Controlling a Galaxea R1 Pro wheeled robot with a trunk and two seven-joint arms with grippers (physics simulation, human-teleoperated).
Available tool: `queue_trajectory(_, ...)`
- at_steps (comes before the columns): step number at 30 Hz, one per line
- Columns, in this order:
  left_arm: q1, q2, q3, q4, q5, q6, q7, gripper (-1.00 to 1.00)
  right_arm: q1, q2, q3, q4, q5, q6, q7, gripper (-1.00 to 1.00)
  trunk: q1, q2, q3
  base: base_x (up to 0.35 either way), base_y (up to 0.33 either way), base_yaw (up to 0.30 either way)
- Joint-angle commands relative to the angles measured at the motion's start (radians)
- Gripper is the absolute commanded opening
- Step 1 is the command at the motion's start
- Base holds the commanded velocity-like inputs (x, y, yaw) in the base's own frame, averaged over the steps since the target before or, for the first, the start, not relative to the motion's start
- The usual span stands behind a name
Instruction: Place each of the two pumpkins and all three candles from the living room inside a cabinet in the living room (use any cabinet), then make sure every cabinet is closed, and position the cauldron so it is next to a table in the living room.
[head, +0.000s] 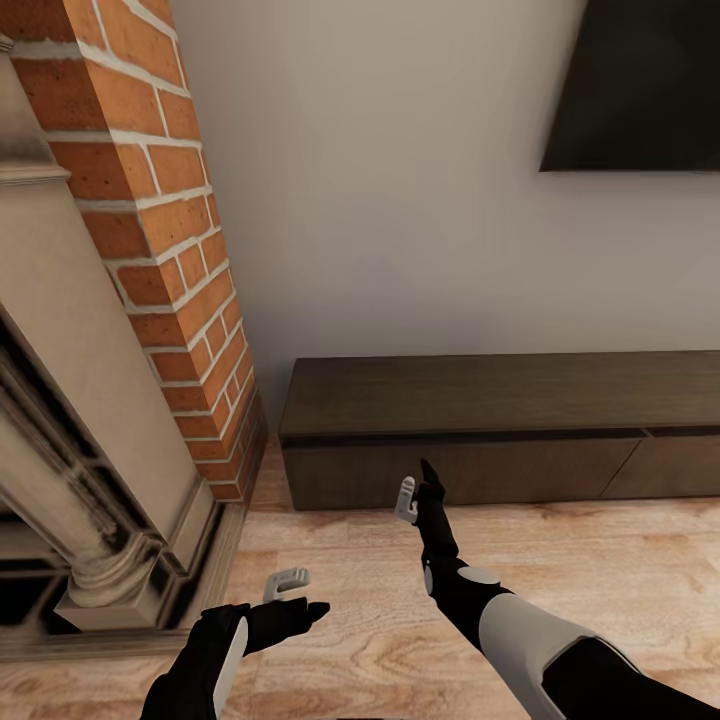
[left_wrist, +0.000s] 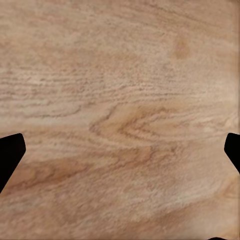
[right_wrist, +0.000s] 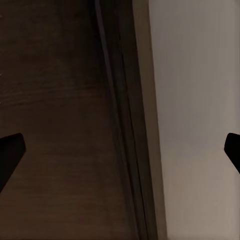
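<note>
The cabinet (head: 480, 440) is a long, low dark-brown unit against the white wall, and the drawer fronts in view are shut. My right gripper (head: 418, 492) hovers just in front of its left drawer front, open and holding nothing. In the right wrist view the cabinet's dark wood (right_wrist: 60, 125) meets the pale wall, with the right gripper (right_wrist: 120, 150) spread wide. My left gripper (head: 300, 596) hangs low over the plank floor, open and empty. The left wrist view has the left gripper (left_wrist: 120, 150) open over bare floor. The pumpkins, candles, cauldron and table are out of view.
A red-brick column (head: 170, 250) and an ornate stone fireplace (head: 70, 480) stand close on the left. A dark TV screen (head: 640, 80) hangs on the wall at upper right. Light wood floor (head: 600, 560) stretches in front of the cabinet.
</note>
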Motion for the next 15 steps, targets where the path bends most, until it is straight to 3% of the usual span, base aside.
queue_trajectory(1, -0.001, -0.002, 0.006, -0.001, -0.008, 0.005, -0.009, 1.0, -0.001, 0.001, -0.001, 0.001, 0.01, 0.008, -0.004, 1.0, 0.0, 0.0, -0.001, 0.0, 0.0, 0.0)
queue_trajectory(9, 0.0, -0.002, 0.005, -0.001, -0.006, 0.005, -0.009, 1.0, -0.001, 0.005, 0.001, 0.002, 0.009, 0.008, -0.005, 1.0, 0.0, 0.0, -0.001, 0.009, -0.008, 0.0)
queue_trajectory(15, 0.0, -0.002, 0.005, -0.001, -0.006, 0.004, -0.01, 1.0, -0.001, 0.005, 0.001, 0.002, 0.009, 0.008, -0.005, 1.0, 0.0, 0.0, -0.001, 0.121, -0.11, 0.0)
